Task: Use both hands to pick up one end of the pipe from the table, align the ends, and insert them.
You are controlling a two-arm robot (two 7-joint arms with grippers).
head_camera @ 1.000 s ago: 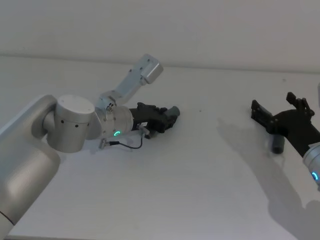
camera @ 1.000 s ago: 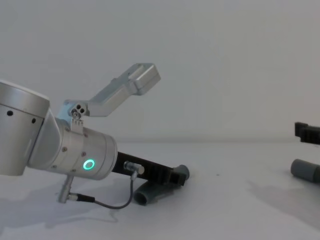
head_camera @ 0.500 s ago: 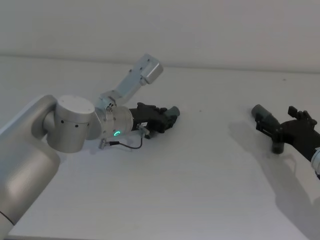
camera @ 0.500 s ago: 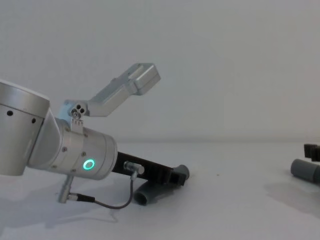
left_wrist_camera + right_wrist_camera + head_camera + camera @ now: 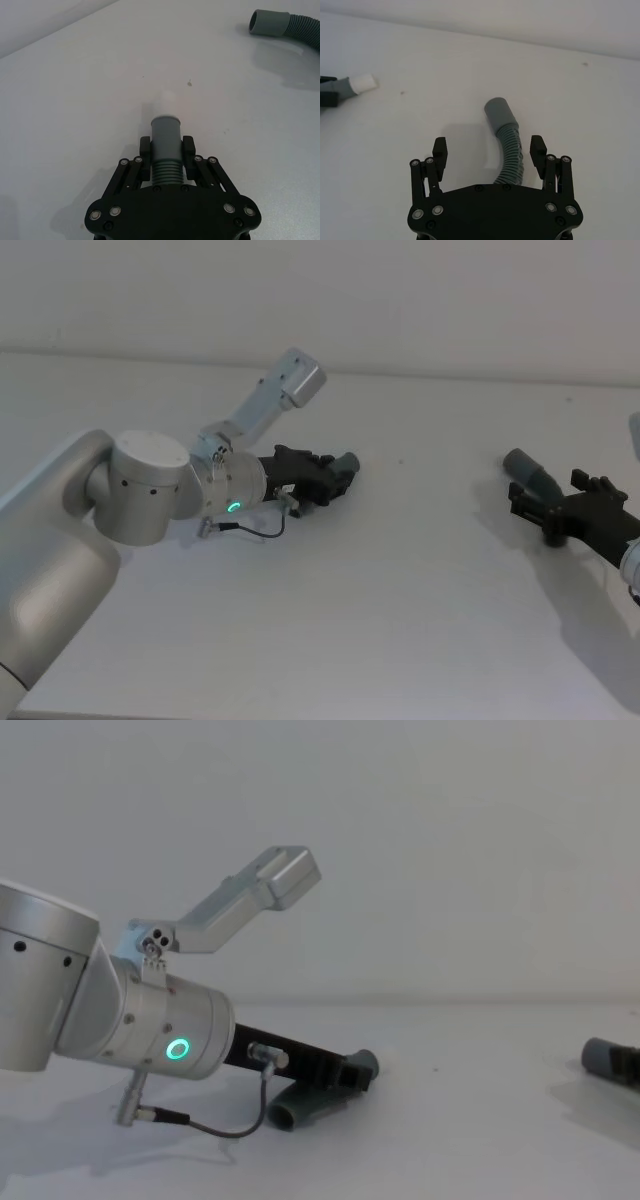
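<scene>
My left gripper (image 5: 167,150) is shut on the ribbed neck of the elbow pipe piece (image 5: 165,131). The piece's grey collar and white tip (image 5: 168,101) stick out past the fingers, low over the white table (image 5: 400,590). In the head view this gripper (image 5: 312,480) sits left of centre, and in the chest view the elbow's other end (image 5: 298,1107) hangs beneath it. At the right, my right gripper (image 5: 489,149) is open, its fingers straddling the ribbed grey hose (image 5: 512,156) behind its round grey mouth (image 5: 499,111). That piece (image 5: 527,470) lies on the table.
My left arm's thick silver body with its green ring light (image 5: 178,1049) and a loose black cable (image 5: 225,1128) takes up the near left. A pale wall (image 5: 400,300) closes off the far edge of the table.
My right gripper has drawn back toward the right and lowered around the hose, uncovering the pipe's grey mouth and almost leaving the chest view. The left arm and its held piece have not moved.
</scene>
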